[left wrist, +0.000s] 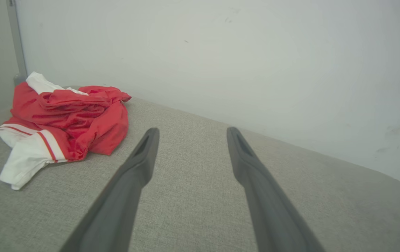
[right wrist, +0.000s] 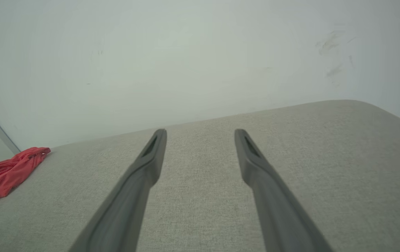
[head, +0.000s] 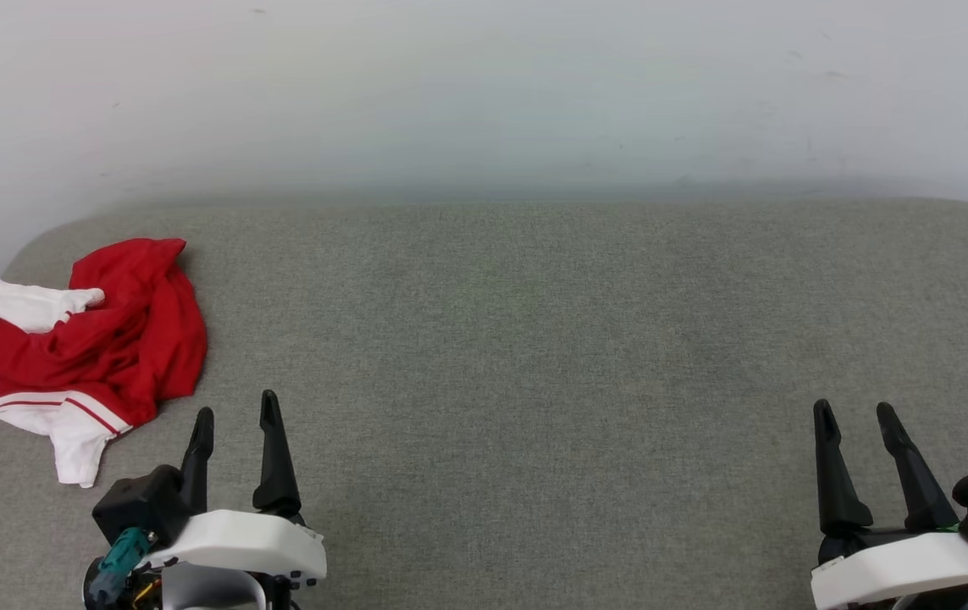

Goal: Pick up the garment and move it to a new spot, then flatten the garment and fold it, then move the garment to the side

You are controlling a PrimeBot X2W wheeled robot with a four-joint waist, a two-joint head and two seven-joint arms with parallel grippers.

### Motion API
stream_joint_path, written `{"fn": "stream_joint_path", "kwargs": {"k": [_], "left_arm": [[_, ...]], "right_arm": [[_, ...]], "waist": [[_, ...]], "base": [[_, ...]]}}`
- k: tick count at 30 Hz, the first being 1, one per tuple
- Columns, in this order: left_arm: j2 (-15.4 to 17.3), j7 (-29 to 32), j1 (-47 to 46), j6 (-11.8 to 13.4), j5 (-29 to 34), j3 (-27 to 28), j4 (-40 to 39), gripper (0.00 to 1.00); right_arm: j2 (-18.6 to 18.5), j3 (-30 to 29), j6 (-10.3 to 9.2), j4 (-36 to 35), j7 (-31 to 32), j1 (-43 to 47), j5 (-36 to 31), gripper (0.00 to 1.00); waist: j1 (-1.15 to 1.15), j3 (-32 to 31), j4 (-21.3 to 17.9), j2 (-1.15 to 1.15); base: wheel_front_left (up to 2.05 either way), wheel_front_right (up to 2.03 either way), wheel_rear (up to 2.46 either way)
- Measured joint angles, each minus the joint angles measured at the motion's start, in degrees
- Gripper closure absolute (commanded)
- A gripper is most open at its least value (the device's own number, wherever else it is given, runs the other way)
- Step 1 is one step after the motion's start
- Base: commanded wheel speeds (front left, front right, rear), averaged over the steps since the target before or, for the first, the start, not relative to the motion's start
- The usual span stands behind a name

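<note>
The garment [head: 111,339], a bright red soft-fabric T-shirt with white short sleeves, lies crumpled in a loose heap at the far left of the grey fabric-covered padded surface [head: 534,356], close to its rounded left corner. The red body fabric is bunched into deep folds and creases. One white sleeve [head: 77,440] spreads flat toward the near side of the heap, with thin red-and-white stripes along its seam. A second white portion [head: 22,303] lies at the upper left of the heap. In the left wrist view the garment [left wrist: 70,119] sits left of and beyond the fingers. In the right wrist view only its red edge [right wrist: 0,173] shows at the far left margin.

The left end effector [head: 236,407] hovers just beside the garment's near right edge, apart from it. Its two dark fingers are spread with nothing between them [left wrist: 193,130].

The right end effector [head: 854,407] is well apart from the garment, over the right side of the surface. Its fingers are likewise spread and grip nothing [right wrist: 200,131].

A plain white wall [head: 484,85] borders the far edge of the surface.
</note>
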Motion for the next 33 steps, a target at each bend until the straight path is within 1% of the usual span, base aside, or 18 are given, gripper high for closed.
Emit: {"fn": "stream_joint_path", "kwargs": {"k": [2, 3, 7, 15, 21, 33], "left_arm": [[0.0, -0.2, 0.1, 0.0, 1.0, -0.2, 0.0, 0.00], [0.0, -0.7, 0.2, 0.0, 2.5, -0.5, -0.1, 0.00], [0.0, -1.1, 0.3, -0.1, 4.1, -1.0, -0.4, 0.00], [0.0, -2.1, 0.6, -1.2, 7.1, -1.5, -1.2, 0.00], [0.0, -2.8, 0.6, -2.1, 9.2, -2.0, -1.6, 0.00], [0.0, -3.9, 1.2, -2.6, 12.8, -2.4, -1.2, 0.00]], "right_arm": [[0.0, 0.0, 0.00, -0.2, -0.1, 0.1, -1.1, 0.00], [0.0, 0.1, 0.00, -0.5, -0.6, 0.2, -2.4, 0.00], [0.0, 0.2, 0.00, -1.0, -1.0, 0.3, -4.4, 0.00], [0.0, 0.5, 0.00, -1.9, -2.0, 0.6, -7.7, 0.00], [0.0, 0.7, 0.00, -2.5, -2.7, 0.9, -9.5, 0.00], [0.0, 1.1, 0.00, -3.1, -4.0, 1.4, -11.9, 0.00]], "waist": [[0.00, 0.0, 0.0, 0.00], [0.00, -0.1, 0.1, 0.00], [0.00, -0.1, 0.2, 0.00], [0.00, -0.1, 0.2, 0.00], [0.00, 0.0, 0.4, 0.00], [0.00, -0.2, 0.4, 0.00]], "base": [[0.00, 0.00, 0.00], [0.00, 0.00, 0.00], [0.00, 0.00, 0.00], [0.00, 0.00, 0.00], [0.00, 0.00, 0.00], [0.00, 0.00, 0.00]]}}
